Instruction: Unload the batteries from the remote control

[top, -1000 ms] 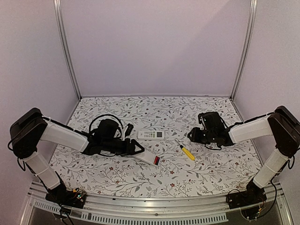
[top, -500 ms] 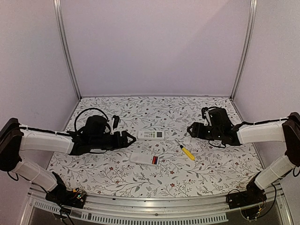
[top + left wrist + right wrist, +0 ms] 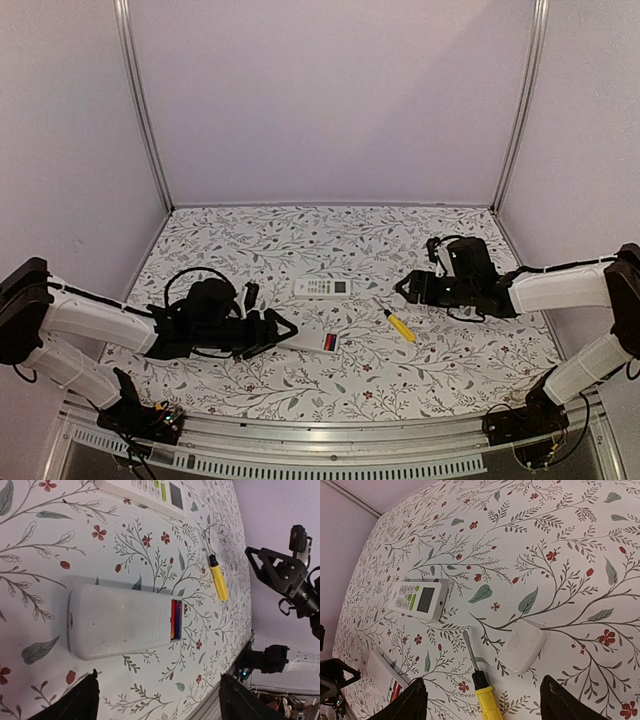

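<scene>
Left gripper (image 3: 285, 328): fingers spread wide, holding nothing. It sits low over the cloth, facing the closed end of the near remote, and looks lined up to brace or pinch the body.
Near remote (image 3: 120, 622): lies face down, so its battery bay points up and can be reached. It is a rounded slab of matte white plastic with faint scuffs.
Batteries (image 3: 175, 620): seated in the open bay, at the end of the remote away from the left gripper. 2 thin glossy cylinders show side by side, 1 red-orange and 1 dark. I cannot tell whether more sit deeper.
Cover plate (image 3: 522, 650): a small white square with rounded corners, lying off the remote beside the screwdriver shaft. It is probably the bay's door, which would explain the exposed cells.
Screwdriver (image 3: 397, 322): yellow plastic handle and thin dark shaft, flat on the cloth between the 2 arms.
Second remote (image 3: 420, 600): face up, with a grey display and green keys, apart from the work.
Right gripper (image 3: 403, 288): fingers wide and empty, near the cover plate.
Tablecloth (image 3: 450, 370): flat, with a leaf-and-flower print.
</scene>
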You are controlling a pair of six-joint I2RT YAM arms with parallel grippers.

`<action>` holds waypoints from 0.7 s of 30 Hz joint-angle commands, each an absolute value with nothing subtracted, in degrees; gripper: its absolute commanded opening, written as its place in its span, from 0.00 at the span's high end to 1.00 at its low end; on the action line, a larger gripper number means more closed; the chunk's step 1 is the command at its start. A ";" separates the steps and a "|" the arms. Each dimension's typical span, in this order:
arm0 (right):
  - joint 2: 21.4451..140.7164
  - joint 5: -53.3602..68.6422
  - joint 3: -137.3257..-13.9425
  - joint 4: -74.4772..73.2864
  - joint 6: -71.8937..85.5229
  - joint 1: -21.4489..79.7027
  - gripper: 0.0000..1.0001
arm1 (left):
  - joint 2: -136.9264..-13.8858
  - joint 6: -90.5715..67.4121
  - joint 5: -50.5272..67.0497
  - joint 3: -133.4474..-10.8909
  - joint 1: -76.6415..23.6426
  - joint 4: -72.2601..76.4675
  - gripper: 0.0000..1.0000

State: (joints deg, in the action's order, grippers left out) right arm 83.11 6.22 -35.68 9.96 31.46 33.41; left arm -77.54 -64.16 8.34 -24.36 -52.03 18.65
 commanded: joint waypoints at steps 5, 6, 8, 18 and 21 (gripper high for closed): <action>82.84 6.90 -34.00 12.05 32.12 33.93 0.24 | -85.52 -67.79 10.37 -24.16 -52.83 24.07 0.17; 82.80 7.00 -33.87 12.26 32.28 33.93 0.24 | -86.00 -67.65 10.65 -24.48 -52.83 24.08 0.17; 82.88 7.24 -33.72 12.67 32.56 33.93 0.24 | -86.86 -67.46 11.12 -24.98 -52.83 24.04 0.17; 84.11 8.17 -33.93 13.05 32.50 34.01 0.25 | -88.69 -65.05 10.08 -26.37 -50.92 24.43 0.17; 83.94 8.09 -33.93 12.96 32.44 34.01 0.25 | -89.48 -64.06 10.48 -27.07 -49.86 25.67 0.17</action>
State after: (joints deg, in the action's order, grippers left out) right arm 83.44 7.68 -34.17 12.08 32.25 33.74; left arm -87.94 -66.19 10.28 -25.65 -51.24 24.51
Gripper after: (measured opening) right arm 0.751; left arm 0.832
